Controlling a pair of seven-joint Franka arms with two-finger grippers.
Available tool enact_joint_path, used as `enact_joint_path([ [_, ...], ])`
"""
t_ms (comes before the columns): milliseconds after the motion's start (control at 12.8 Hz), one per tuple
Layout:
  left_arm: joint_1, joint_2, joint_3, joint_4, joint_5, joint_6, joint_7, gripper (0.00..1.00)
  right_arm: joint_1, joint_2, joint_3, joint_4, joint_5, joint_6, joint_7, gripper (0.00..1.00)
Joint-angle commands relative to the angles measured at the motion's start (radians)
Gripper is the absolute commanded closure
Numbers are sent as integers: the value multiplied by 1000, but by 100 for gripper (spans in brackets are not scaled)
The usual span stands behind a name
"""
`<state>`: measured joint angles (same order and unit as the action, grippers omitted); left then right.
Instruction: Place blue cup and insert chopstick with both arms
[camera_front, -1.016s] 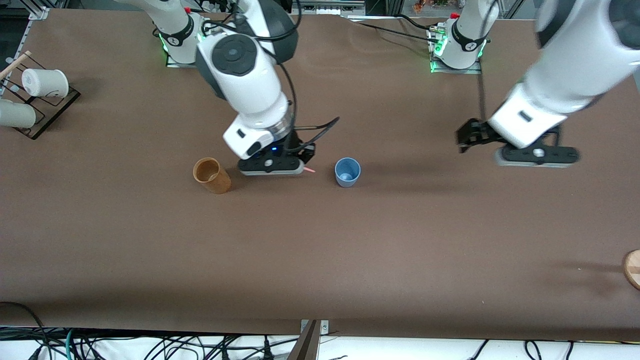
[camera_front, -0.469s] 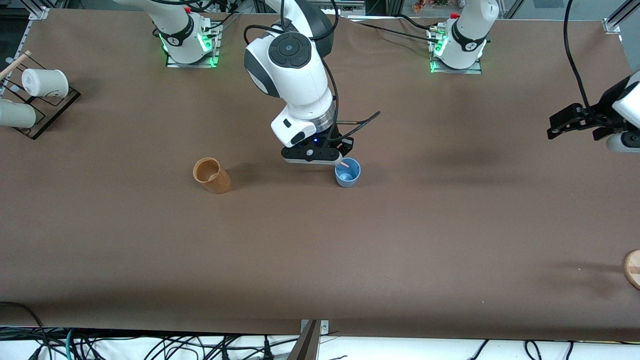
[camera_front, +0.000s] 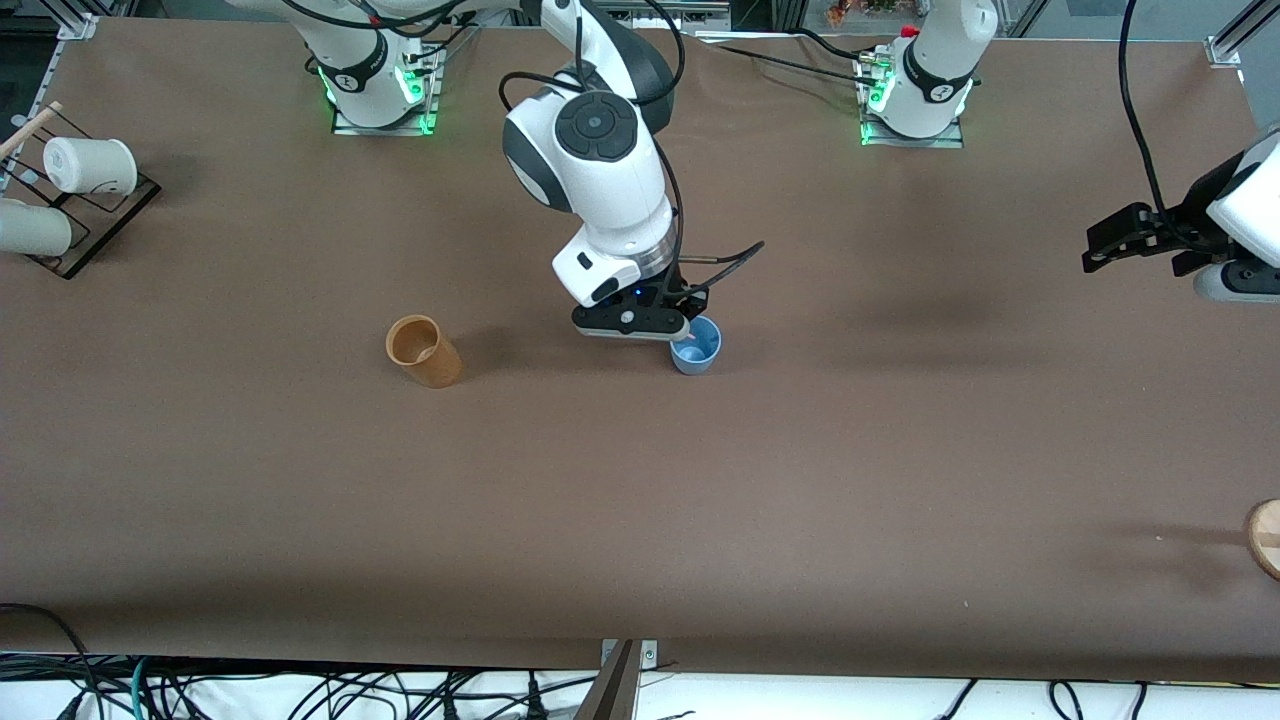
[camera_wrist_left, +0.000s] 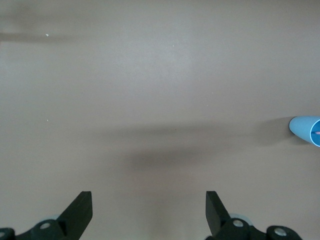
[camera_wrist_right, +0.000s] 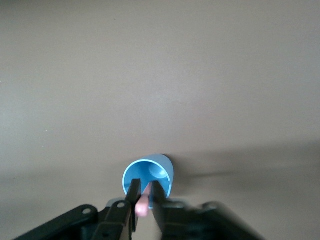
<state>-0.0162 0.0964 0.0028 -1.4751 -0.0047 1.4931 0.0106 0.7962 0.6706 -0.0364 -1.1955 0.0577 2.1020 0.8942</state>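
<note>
The blue cup stands upright in the middle of the table; it also shows in the right wrist view and at the edge of the left wrist view. My right gripper is right over the cup's mouth, shut on the pale pink chopstick, whose end points down into the cup. A bit of the chopstick shows at the cup's rim. My left gripper is open and empty, up over the left arm's end of the table; its fingers stand wide apart.
A tan-brown cup stands toward the right arm's end, beside the blue cup. A rack with white cups sits at the right arm's end. A round wooden thing lies at the left arm's end, nearer the camera.
My right gripper has carried the chopstick from beside the brown cup to over the blue cup and lowered it. My left arm has swung away to its end of the table.
</note>
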Motion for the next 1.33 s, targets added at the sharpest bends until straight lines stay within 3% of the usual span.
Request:
enact_joint_path([
  [0, -2, -9, 5, -11, -18, -5, 17, 0, 9, 14, -11, 37, -15, -7, 14, 38],
  [156, 2, -7, 5, -10, -20, -5, 19, 0, 6, 4, -14, 39, -13, -26, 9, 2],
  [391, -4, -6, 5, -8, -20, -5, 17, 0, -41, -51, -30, 68, -7, -187, -50, 0],
  [781, -7, -6, 3, -8, -20, -5, 17, 0, -257, -152, -30, 86, 25, -465, -449, 0],
  [859, -8, -6, 3, -8, -20, -5, 17, 0, -285, -193, -43, 61, 34, -500, -519, 0],
  [1250, -11, -6, 2, -10, -20, -5, 17, 0, -469, -507, -48, -309, 36, -516, -797, 0],
])
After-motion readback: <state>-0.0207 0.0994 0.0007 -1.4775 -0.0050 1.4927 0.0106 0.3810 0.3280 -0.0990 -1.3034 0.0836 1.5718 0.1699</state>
